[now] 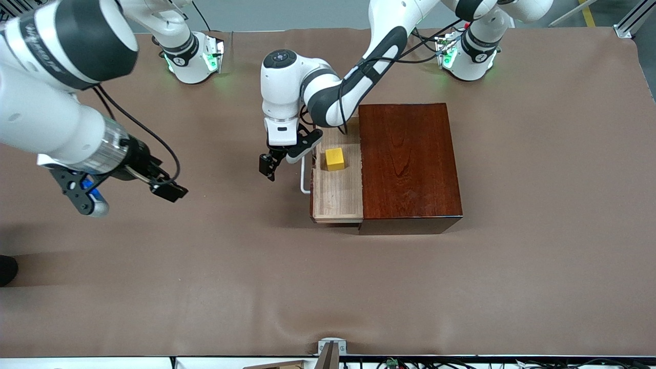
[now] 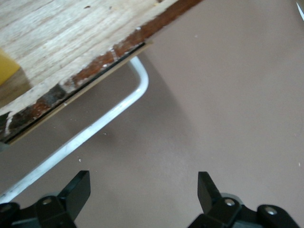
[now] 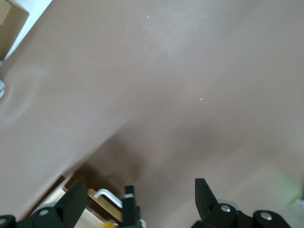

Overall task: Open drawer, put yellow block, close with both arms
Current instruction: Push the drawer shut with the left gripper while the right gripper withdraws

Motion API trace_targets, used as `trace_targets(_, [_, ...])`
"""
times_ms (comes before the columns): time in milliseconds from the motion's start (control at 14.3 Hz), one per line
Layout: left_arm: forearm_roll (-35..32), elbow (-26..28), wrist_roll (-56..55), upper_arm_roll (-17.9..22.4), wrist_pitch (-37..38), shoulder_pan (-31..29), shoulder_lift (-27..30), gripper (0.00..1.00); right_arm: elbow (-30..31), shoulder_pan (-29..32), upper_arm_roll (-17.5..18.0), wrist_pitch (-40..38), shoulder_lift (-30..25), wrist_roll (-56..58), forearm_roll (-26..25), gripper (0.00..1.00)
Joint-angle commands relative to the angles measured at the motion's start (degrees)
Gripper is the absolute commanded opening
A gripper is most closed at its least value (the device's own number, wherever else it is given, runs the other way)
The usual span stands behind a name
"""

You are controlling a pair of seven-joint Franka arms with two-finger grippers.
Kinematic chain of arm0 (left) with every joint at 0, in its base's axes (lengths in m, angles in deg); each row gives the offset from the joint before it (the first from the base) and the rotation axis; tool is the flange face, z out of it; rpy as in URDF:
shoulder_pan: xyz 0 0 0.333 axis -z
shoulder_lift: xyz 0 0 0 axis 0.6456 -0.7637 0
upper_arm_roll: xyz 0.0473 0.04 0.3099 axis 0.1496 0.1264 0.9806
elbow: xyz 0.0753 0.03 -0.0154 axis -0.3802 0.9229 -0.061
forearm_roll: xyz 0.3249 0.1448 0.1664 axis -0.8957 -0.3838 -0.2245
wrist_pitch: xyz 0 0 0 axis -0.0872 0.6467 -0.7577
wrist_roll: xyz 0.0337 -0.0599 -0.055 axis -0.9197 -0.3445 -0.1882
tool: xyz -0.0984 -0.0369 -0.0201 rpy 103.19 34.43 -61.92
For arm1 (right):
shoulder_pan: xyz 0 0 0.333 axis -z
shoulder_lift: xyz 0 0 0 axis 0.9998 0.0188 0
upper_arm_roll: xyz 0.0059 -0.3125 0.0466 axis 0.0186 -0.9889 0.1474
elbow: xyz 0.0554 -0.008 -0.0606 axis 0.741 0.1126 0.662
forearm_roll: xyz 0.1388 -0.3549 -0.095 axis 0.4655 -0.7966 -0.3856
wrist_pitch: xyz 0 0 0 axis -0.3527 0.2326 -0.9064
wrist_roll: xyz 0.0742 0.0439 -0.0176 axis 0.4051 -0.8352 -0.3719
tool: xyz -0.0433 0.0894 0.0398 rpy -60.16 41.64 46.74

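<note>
From the front I see the drawer [image 1: 337, 190] pulled out of the box [image 1: 408, 163], the yellow block [image 1: 335, 159] inside it near the middle. My left gripper [image 1: 272, 163] hangs empty, jaws apart, just outside the handle [image 1: 305, 179]; I'd push squarely. Its wrist view shows that handle [image 2: 90, 133] just ahead. My right gripper [image 1: 123, 197], open and empty over bare table [image 3: 180, 85], must come in.
</note>
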Motion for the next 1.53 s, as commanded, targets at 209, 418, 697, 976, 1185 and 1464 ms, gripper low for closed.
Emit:
trace_targets(209, [-1.54,-2.77,-7.54,2.31,3.46,2.19,-3.41,1.0,0.08,4.56,0.32,-6.8,-3.97,16.99,0.28,1.0])
trace_targets(418, [-1.71,-2.68,-5.45,2.31,8.37,1.67,-2.45,1.0,0.87,7.46,0.32,-8.39,-6.35,28.09,0.01,1.0])
trace_targets(697, [-1.54,-2.59,-1.23,2.22,14.53,-0.44,-0.96,1.0,1.4,9.13,0.32,-11.46,-7.84,36.57,0.1,1.0])
trace_targets(976, [-2.23,-1.81,-0.16,2.31,19.18,-1.5,-0.34,1.0,4.11,10.19,0.41,-11.73,-10.21,45.77,-2.18,1.0])
trace_targets(1185, [-2.24,-1.62,0.19,2.4,24.28,-1.59,-0.42,1.0,7.72,10.19,0.41,-10.6,-12.58,56.89,-4.11,1.0])
trace_targets(1464, [-1.54,-1.54,-0.16,2.31,27.63,-3.17,-0.43,1.0,9.39,12.21,0.5,-10.15,-13.63,59.13,-4.03,1.0])
